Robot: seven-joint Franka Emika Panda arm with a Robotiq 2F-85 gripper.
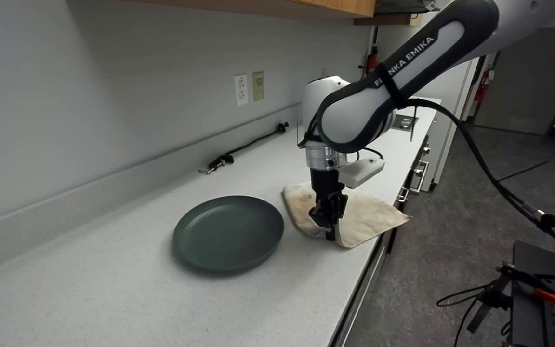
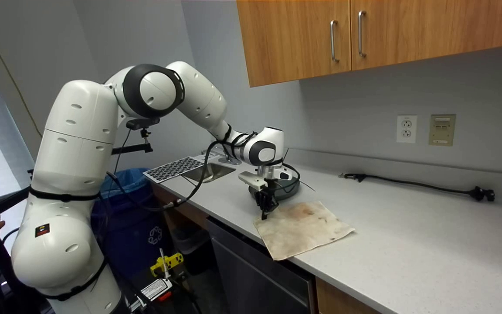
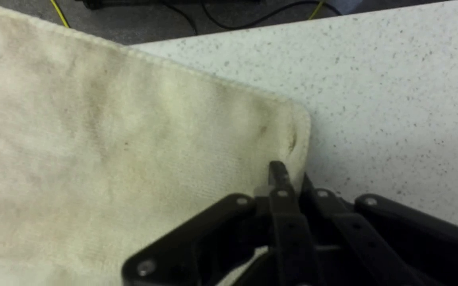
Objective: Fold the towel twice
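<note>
- Towel (image 1: 369,217) of soft, brown-stained cream-beige cloth: spread nearly flat on the speckled white countertop (image 1: 113,303), with 1 corner reaching past the front edge.
- Black 2-finger gripper (image 3: 292,174): pointing down, it pinches the towel's margin near a rounded corner, with 1 finger over the upper face and the other at the outer side (the cloth puckers right by the tips). Whether the fingertips touch the countertop, I cannot tell.
- Dark green round plate (image 1: 229,233): flat on the countertop, just beside the towel; in an exterior view it is partly hidden behind the gripper.
- White-and-black jointed robot arm (image 2: 159,91): bent over the countertop in both exterior views.
- Thin black cable with clamp-like ends (image 2: 416,184): lying along the foot of the wall, well apart from the towel.
- White electrical outlet (image 2: 407,129) and beige wall plate (image 2: 442,130): side by side on the grey wall (image 2: 364,100), below the brown wooden cabinet (image 2: 294,43).
</note>
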